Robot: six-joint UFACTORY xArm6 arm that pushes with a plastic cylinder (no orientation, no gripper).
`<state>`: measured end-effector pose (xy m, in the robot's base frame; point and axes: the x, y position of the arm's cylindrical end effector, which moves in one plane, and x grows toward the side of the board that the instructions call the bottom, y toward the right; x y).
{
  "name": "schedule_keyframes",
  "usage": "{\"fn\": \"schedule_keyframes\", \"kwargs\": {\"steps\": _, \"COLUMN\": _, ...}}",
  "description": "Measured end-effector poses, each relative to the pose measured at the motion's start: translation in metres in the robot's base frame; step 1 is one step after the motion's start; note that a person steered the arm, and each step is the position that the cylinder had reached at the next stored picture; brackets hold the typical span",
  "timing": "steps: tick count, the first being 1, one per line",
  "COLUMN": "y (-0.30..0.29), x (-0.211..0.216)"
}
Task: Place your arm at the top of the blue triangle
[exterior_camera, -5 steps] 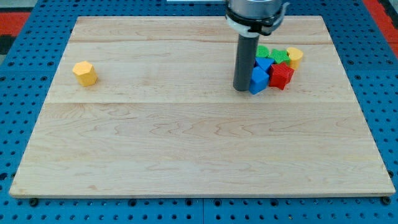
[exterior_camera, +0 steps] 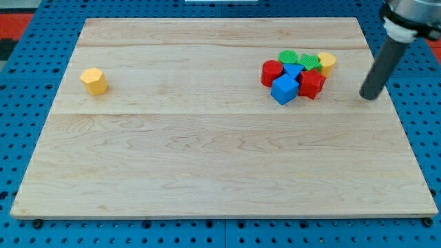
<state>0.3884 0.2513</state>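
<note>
A tight cluster of blocks sits at the view's upper right. In it, a small blue block, seemingly the triangle and partly hidden, lies between a red cylinder and a red block. A blue cube sits just below it. Two green blocks and a yellow block line the cluster's top. My tip rests on the board to the right of the cluster, well apart from every block.
A yellow hexagonal block sits alone at the view's left. The wooden board lies on a blue perforated table. My tip is near the board's right edge.
My rod has moved from the left side of the blue cube to the right of the cluster. The red cylinder, hidden before, now shows. The blocks have not visibly moved.
</note>
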Motion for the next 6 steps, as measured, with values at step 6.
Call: {"fn": "schedule_keyframes", "kwargs": {"steps": 6, "y": -0.153, "x": -0.045}}
